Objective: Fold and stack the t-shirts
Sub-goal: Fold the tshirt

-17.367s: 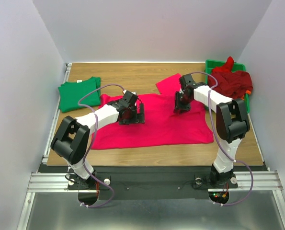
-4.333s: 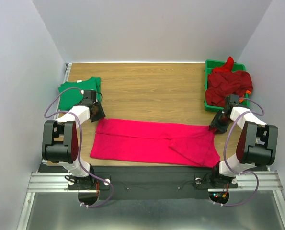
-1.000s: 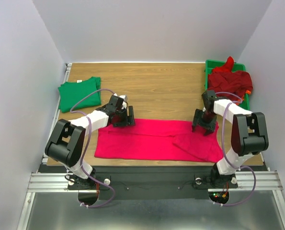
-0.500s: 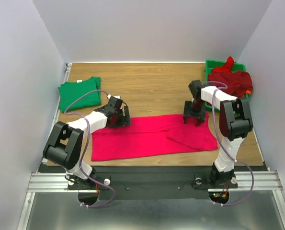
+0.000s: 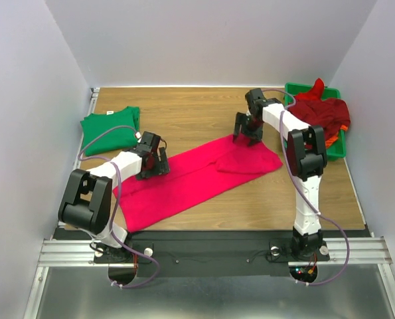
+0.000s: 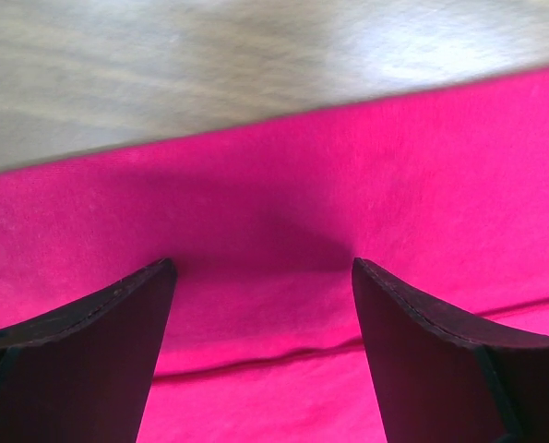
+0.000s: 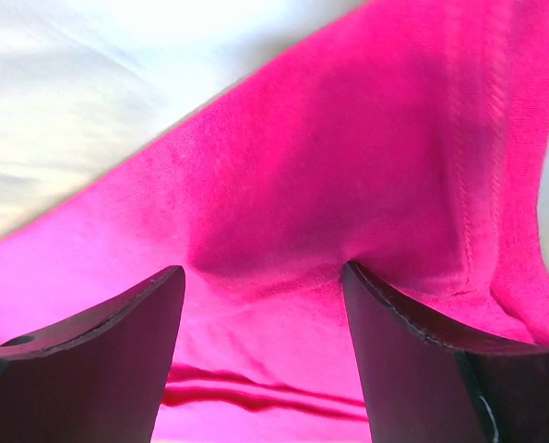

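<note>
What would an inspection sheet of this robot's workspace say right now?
Surface: wooden table.
Job's things: pink shirt, folded into a strip, lies slantwise; green shirt folded at far left; dark red shirts heaped in the tray at far right.
Clutter: nothing seen.
Grippers: left gripper and right gripper both open, fingertips down on the pink shirt.
Cables: purple cables, looping loose.
Surroundings: pale walls on three sides; metal rail at the near edge.

A folded shirt (image 5: 109, 129) lay in the far-left corner of the table (image 5: 197, 109), a tray (image 5: 292, 88) of shirts (image 5: 320, 113) far-right, a partly folded shirt (image 5: 190, 176) slanting between.
</note>
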`<state>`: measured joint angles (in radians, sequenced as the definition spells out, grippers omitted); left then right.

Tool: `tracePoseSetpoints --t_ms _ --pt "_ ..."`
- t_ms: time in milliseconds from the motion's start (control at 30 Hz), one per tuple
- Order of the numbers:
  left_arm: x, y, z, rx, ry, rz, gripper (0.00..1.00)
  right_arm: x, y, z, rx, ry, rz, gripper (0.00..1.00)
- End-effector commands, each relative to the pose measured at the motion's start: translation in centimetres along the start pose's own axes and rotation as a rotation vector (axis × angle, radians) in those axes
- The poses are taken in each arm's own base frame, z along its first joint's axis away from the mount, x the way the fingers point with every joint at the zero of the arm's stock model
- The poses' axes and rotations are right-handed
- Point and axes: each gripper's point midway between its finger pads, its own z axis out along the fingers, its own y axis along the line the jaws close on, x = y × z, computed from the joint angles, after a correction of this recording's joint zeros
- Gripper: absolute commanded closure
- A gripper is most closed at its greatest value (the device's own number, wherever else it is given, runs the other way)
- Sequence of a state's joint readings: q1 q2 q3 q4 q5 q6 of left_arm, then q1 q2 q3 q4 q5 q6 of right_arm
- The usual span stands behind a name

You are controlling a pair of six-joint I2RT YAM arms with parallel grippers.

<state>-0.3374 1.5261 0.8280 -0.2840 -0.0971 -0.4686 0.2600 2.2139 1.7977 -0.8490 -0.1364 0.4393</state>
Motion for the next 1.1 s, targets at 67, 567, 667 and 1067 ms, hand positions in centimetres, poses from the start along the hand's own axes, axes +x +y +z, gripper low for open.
tracePoseSetpoints --t_ms 67,567,667,1067 --pt "-3.1 -0.1 -1.5 -0.051 -0.017 0.035 0.10 -6.0 4.3 0.6 -0.144 -0.192 -0.073 0.24" --pt "-12.1 -13.1 -3.5 0.269 -0.128 0.088 0.10 -0.5 6.7 -6.1 -0.196 -0.213 -0.185 0.24" --pt "-11.3 -15.3 -2.3 0.323 -0.088 0.109 0.10 1.1 7.3 -5.1 -0.210 -0.171 -0.202 0.24" --pt "-7.3 -17.6 0.9 0.401 0.047 0.127 0.10 4.9 9.8 -2.3 -0.289 -0.071 -0.227 0.25"
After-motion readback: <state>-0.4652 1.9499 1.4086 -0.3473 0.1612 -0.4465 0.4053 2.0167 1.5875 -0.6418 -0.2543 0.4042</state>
